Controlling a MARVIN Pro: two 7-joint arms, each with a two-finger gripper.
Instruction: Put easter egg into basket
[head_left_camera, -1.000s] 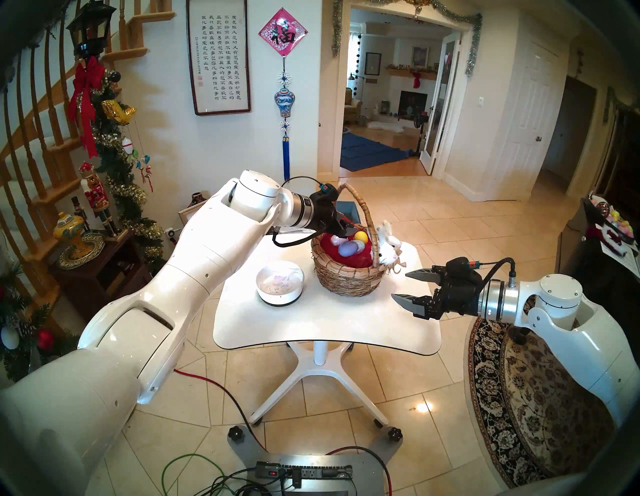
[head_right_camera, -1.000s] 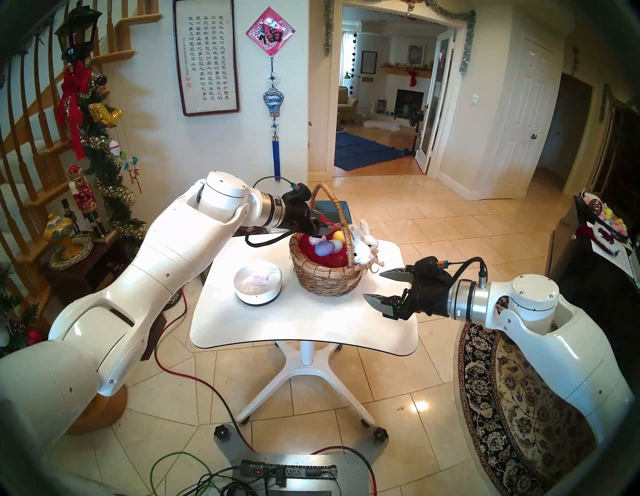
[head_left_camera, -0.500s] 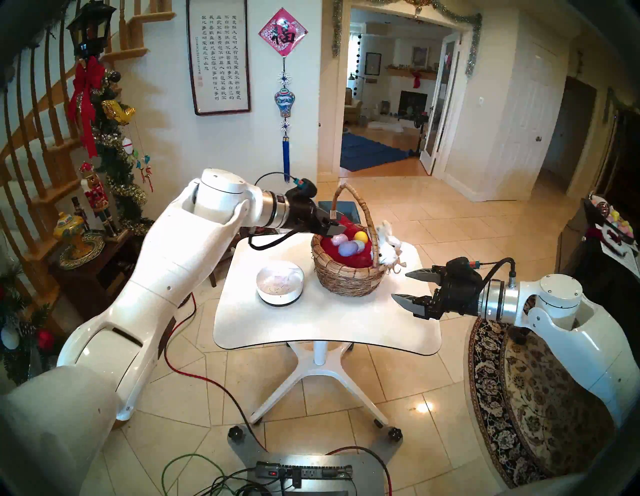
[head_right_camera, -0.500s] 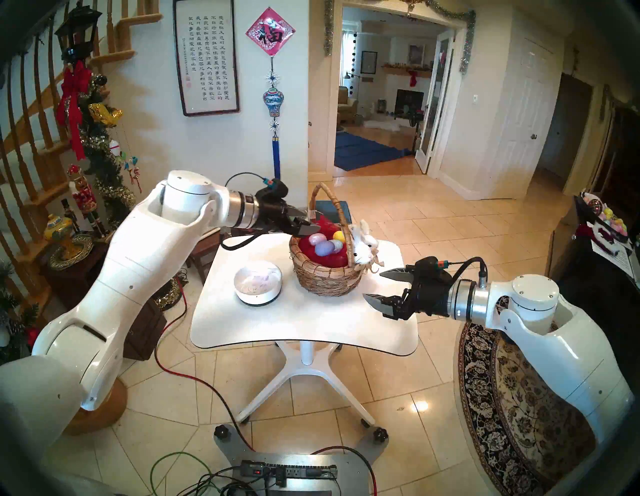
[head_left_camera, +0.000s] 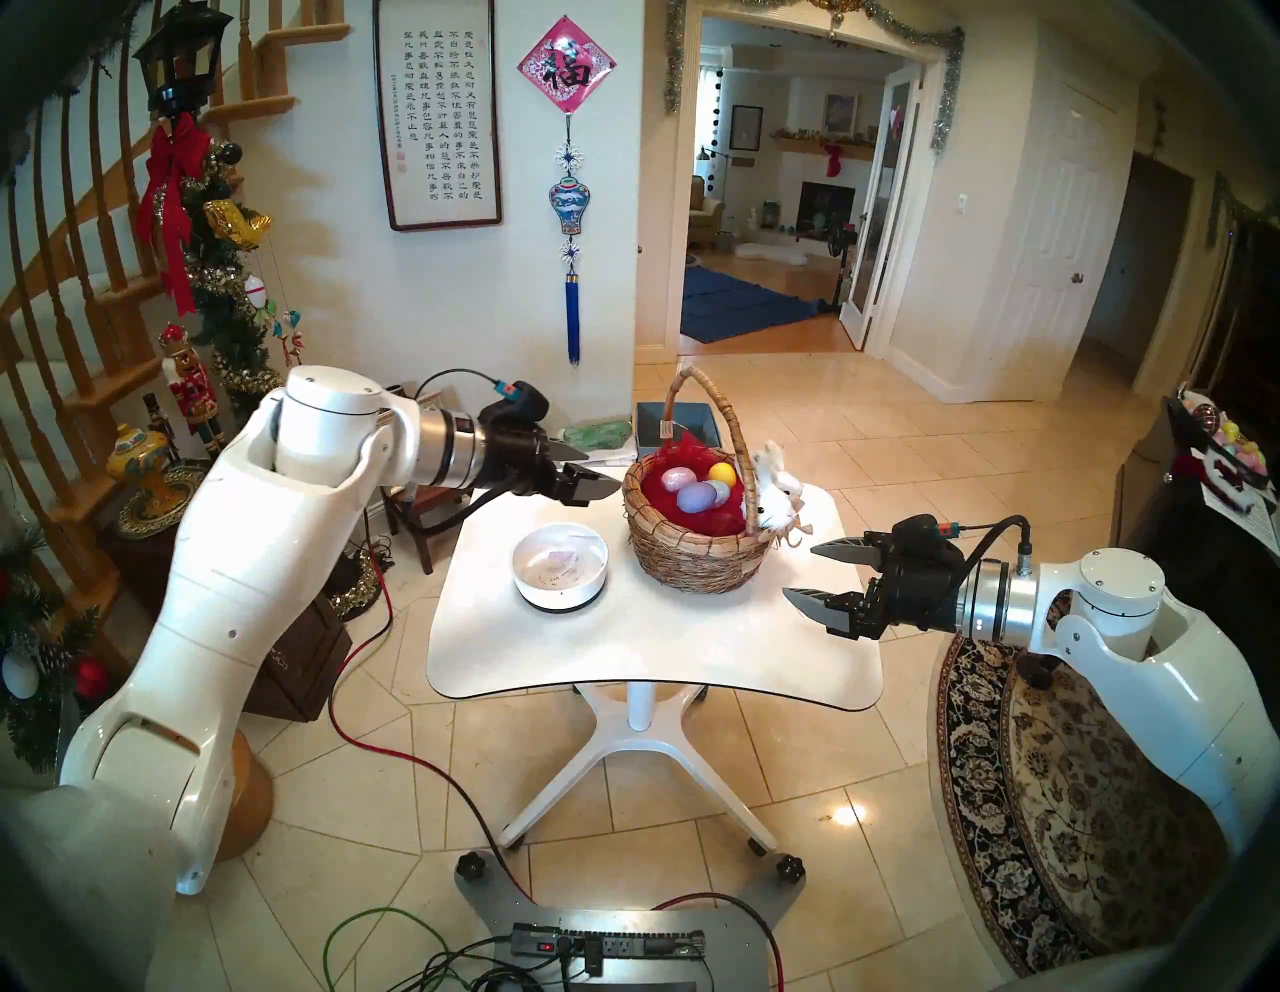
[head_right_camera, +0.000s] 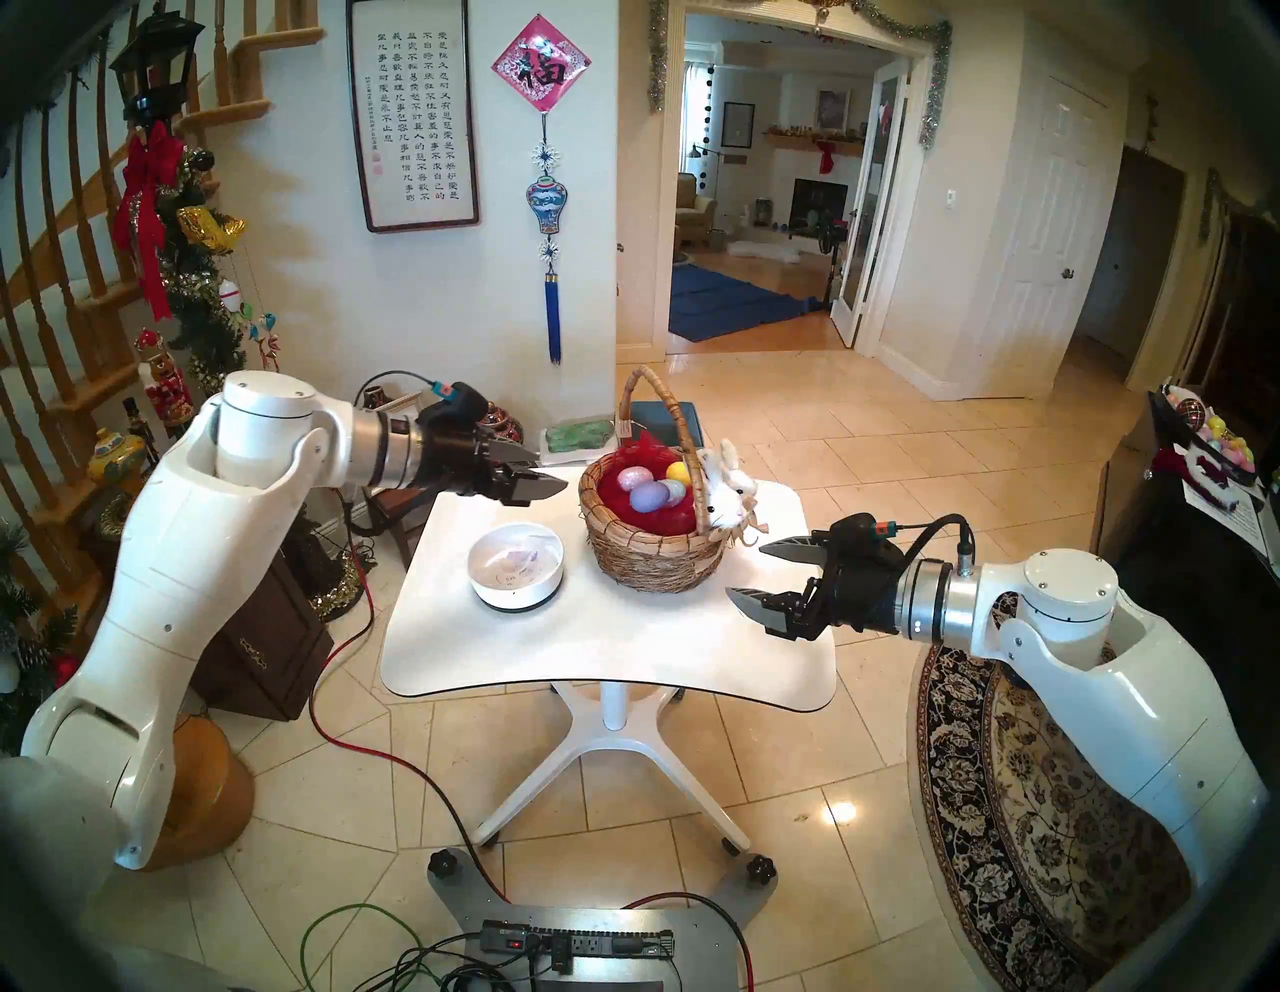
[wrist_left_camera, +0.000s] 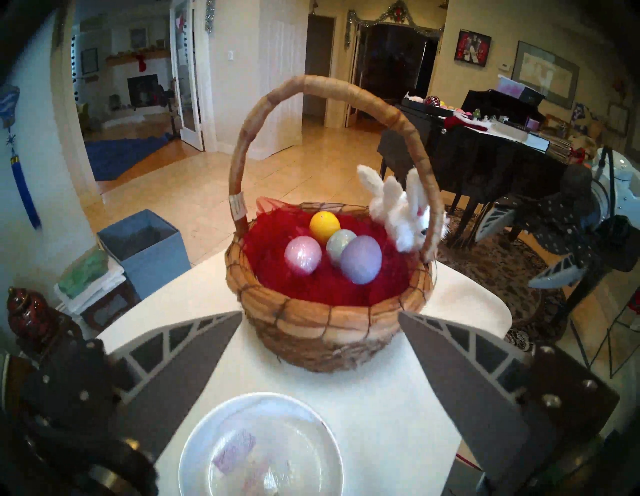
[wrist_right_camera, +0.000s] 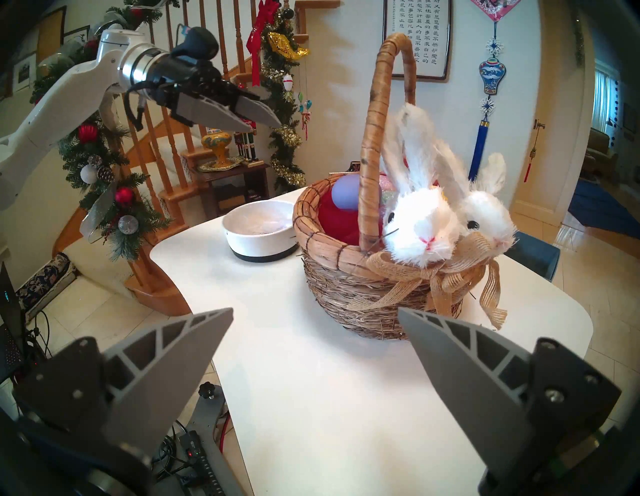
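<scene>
The woven basket (head_left_camera: 692, 554) with its arched handle, red lining and white plush bunny (head_left_camera: 779, 488) stands at the back of the white table (head_left_camera: 658, 658). In it lie a pink egg (wrist_left_camera: 303, 255), a purple egg (wrist_left_camera: 361, 259), a yellow egg (wrist_left_camera: 324, 224) and a pale green egg (wrist_left_camera: 341, 243). My left gripper (head_left_camera: 602, 474) is open and empty, in the air just left of the basket's rim and above the table's back left. My right gripper (head_left_camera: 798, 571) is open and empty, right of the basket.
A low white bowl (head_left_camera: 560, 594) with bits of clear wrap stands left of the basket, below my left gripper. A blue box (wrist_left_camera: 149, 242) stands on the floor behind the table. A dark side cabinet (head_left_camera: 298, 665) is at the left, a piano (wrist_left_camera: 485, 156) at the right.
My left gripper has drawn back to the left, from over the basket's inside to outside its rim. The pink egg now lies uncovered in the basket. The right arm has not moved.
</scene>
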